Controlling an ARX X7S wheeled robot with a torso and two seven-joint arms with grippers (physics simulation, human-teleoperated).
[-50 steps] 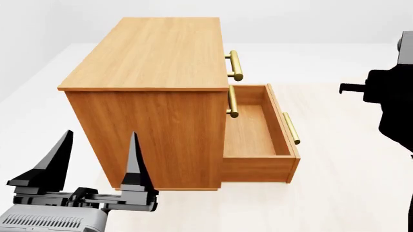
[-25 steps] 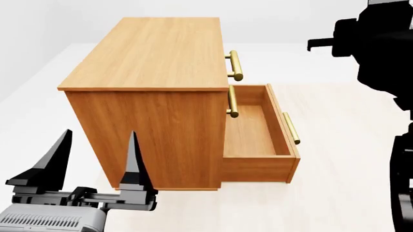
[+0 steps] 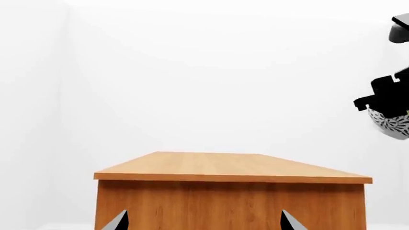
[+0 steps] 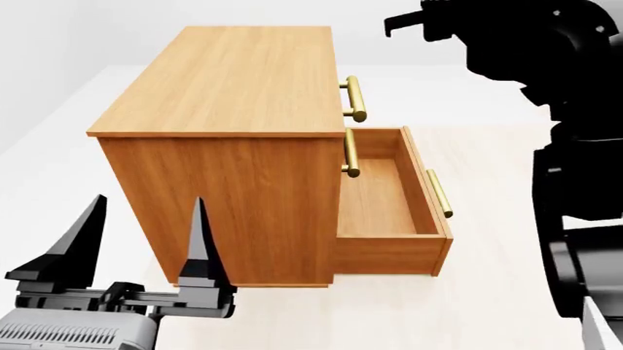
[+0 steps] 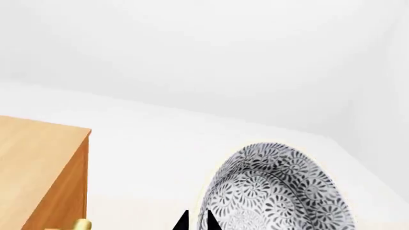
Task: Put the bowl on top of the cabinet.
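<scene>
Carrying is the step in hand: the right gripper (image 5: 195,221) has its jaws pinched nearly together on the rim of the bowl (image 5: 276,189), which stands tilted on edge in the right wrist view. In the head view the bowl itself is hidden behind the dark right arm (image 4: 545,65), raised at about 2 o'clock of the cabinet (image 4: 233,80). The left wrist view shows the bowl in the air, higher than the cabinet top and well off to one side of it.

Next, I judge, the arm must swing toward 10 o'clock until the bowl is over the flat top, level it so the foot faces down, lower it to touch the wood, then open.

Left gripper (image 4: 146,240) sits low at 7 o'clock of the cabinet, jaws spread wide and holding nothing, well apart from the carrying path. The bottom drawer (image 4: 389,197) is pulled out at the cabinet's 4 o'clock, and the brass handles (image 4: 355,98) project from the front; both lie below the top, so only a low pass would risk a knock.
</scene>
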